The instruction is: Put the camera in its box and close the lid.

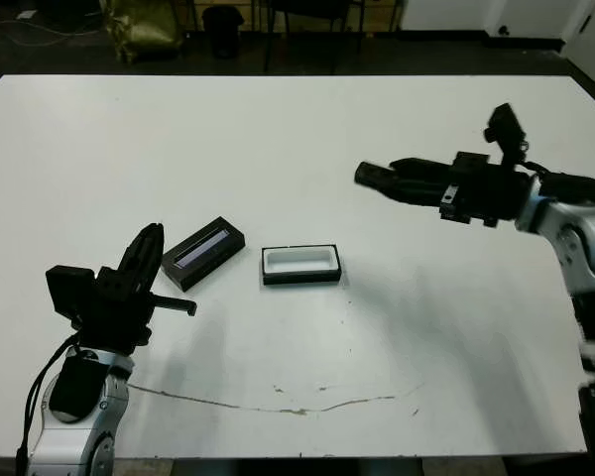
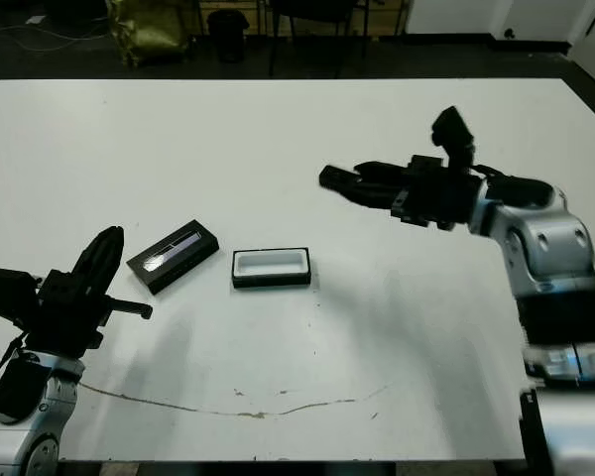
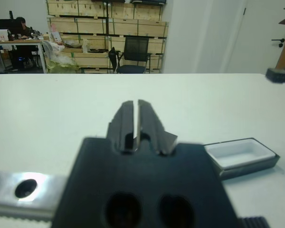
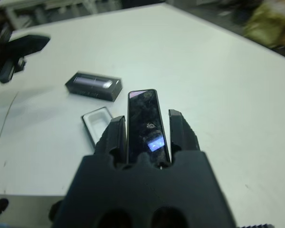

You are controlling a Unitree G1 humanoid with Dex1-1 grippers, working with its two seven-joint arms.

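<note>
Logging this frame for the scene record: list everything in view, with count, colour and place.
camera: one, glossy black, held between the right tool's fingers, above the table.
box: one, black with white lining, open, mid-table.
lid: one, black with bluish strip, flat on the table at the box's left, apart from it.
table: one, white, with a thin dark scratch near the front edge.
office chair: one, dark, beyond the table.
shelves with wooden crates: pale wood, along the back wall.
person: one, seated at a far desk.
left tool: black, shut, empty, near the lid.
right tool: black, raised right of the box.
</note>
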